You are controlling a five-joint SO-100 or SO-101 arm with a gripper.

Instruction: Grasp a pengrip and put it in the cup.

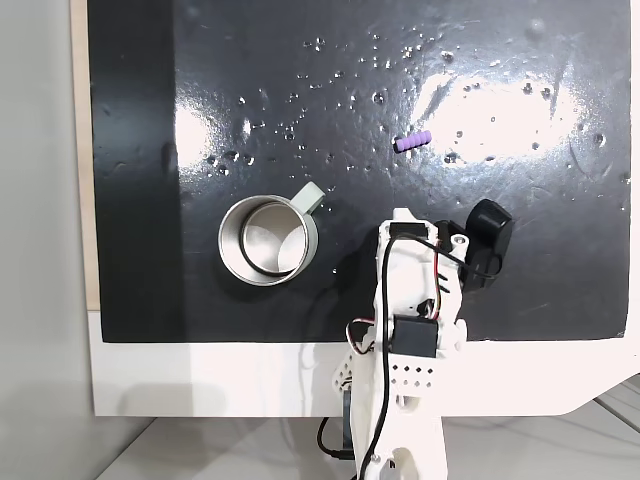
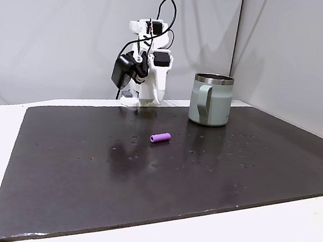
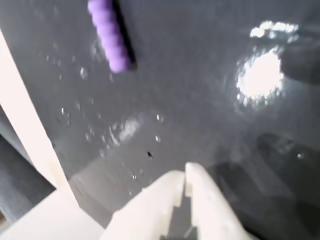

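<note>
With the claw [image 3: 184, 176] clenched and empty near the arm's base, and the pengrip [image 1: 413, 141] lying loose on the black table mat [image 1: 500, 280] far right of the cup [image 1: 268, 240], a slightly off-centre pinch could roll it away.

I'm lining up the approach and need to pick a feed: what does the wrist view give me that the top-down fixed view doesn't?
Wrist view alone: the gripper fingertips close up, touching and empty, and the ribbing on the pengrip, which lies ahead at the frame's top.

Top-down fixed view alone: the cup, upright with its handle toward the upper right, and the white arm below the pengrip.

Shared: the pengrip lying free on the glossy black mat, apart from the gripper.
</note>
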